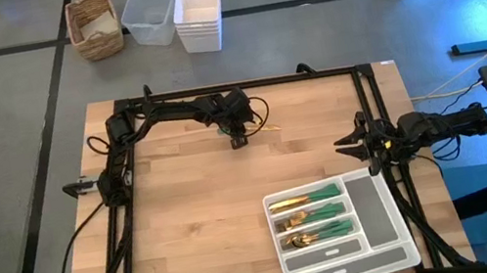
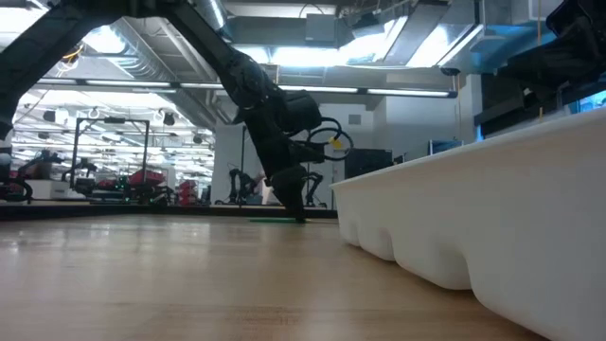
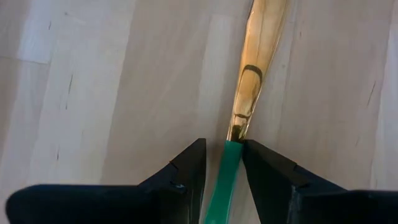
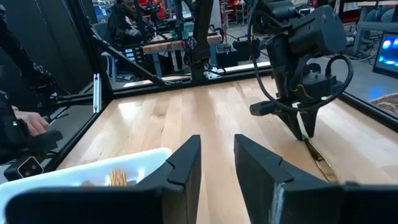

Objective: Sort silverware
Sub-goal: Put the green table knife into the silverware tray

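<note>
High view. Light wooden butcher-block table point(image 1: 197, 214) inside a black frame. White plastic compartmented tray point(image 1: 384, 217) sits at the table's near right corner. Three of its long slots hold gold-headed, green-handled silverware point(image 1: 316, 214), sorted in rows; the other compartments show bare. Left gripper point(image 1: 237, 139) is down at the table, well apart from the tray toward the far edge, over one loose gold and green knife point(image 1: 258, 132) lying flat on the wood. Right gripper point(image 1: 352, 143) hangs just beyond the tray's far right corner, fingers parted, nothing between them. Off the table, far from the tray: a wicker basket point(image 1: 95, 24), a clear plastic tub point(image 1: 150, 11) and a stack of white bins point(image 1: 199, 17) on the grey floor.

Low view. Tray wall fills the right foreground. Beyond it the left gripper point(image 2: 295, 210) points straight down, tips at the wood, a green sliver beside them.

Left wrist view. The two dark fingers point(image 3: 186, 171) stand narrowly apart on either side of the knife's green handle point(image 3: 224, 180), flanking it closely; whether they press it, cannot tell. The gold blade runs away from the tips, flat on the table.

Right wrist view. Own fingers point(image 4: 183, 165) parted and empty, above the tray rim point(image 4: 81, 165). Left gripper point(image 4: 305, 134) seen past the tray, tips at the knife point(image 4: 320, 158).
</note>
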Controlling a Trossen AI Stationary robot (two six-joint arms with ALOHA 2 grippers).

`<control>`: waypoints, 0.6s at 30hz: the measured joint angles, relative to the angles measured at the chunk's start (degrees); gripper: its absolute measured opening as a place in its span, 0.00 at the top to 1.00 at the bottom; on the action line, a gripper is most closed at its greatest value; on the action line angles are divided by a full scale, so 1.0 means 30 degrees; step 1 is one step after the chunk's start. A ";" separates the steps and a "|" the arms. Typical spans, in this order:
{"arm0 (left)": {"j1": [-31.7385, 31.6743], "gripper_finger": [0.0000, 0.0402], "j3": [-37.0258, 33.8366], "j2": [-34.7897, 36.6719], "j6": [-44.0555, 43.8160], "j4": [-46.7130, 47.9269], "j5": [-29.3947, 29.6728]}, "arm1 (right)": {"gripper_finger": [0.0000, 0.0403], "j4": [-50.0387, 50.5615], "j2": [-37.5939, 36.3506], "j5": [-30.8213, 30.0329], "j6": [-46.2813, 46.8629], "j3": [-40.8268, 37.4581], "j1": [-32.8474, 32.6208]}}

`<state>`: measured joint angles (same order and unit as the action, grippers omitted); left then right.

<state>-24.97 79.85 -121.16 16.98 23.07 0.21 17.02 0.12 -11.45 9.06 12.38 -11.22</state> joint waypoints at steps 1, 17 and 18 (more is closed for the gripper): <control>0.0007 0.74 0.0015 -0.0030 -0.0003 0.0025 -0.0021 | 0.76 -0.0007 0.0000 -0.0006 0.0007 0.0000 0.0000; 0.0779 0.95 0.0000 0.0036 -0.0919 0.2040 0.0379 | 0.76 0.0015 0.0000 -0.0013 0.0029 0.0000 0.0000; 0.0870 0.95 -0.0007 0.0036 -0.1078 0.2062 0.0387 | 0.76 0.0015 0.0000 -0.0020 0.0029 0.0000 0.0000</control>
<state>-22.36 79.83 -121.05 13.75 29.26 1.37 17.06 0.12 -11.51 9.15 12.38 -11.22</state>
